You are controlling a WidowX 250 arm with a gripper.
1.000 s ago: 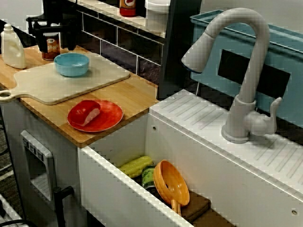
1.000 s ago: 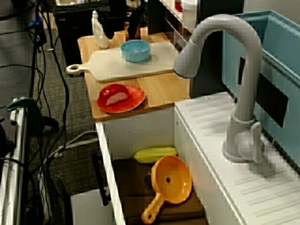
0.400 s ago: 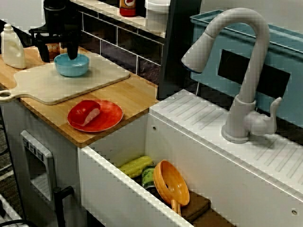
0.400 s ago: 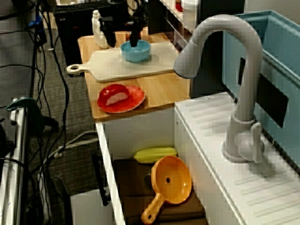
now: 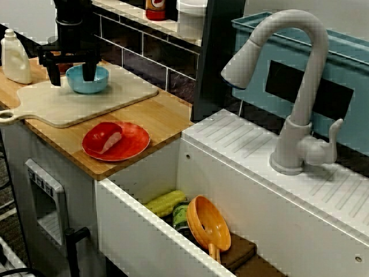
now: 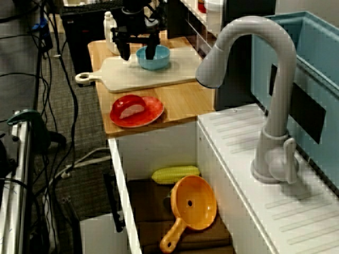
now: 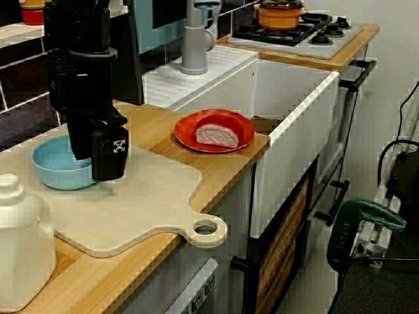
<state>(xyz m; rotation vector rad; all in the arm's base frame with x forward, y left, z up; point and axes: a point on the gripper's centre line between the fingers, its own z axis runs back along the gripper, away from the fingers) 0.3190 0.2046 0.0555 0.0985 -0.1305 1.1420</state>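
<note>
- I see my gripper [image 5: 72, 75] spread wide at the upper left of the sink-side view. It straddles the bowl [image 5: 99, 79] rim, with one finger inside and one outside.
- The bowl sits on the board [image 5: 115, 95], and the plate [image 5: 131, 141] lies lower in the frame.

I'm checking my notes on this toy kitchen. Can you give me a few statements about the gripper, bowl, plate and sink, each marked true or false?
1. The black gripper is spread open over the light blue round bowl, one finger inside it and one outside its rim. True.
2. A yellow corn cob lies in the white sink beside an orange plastic strainer. True.
3. The bowl stands in the sink. False: it stands on the pale wooden cutting board.
4. The red round plate is empty. False: a pinkish piece of food lies on it.
</note>
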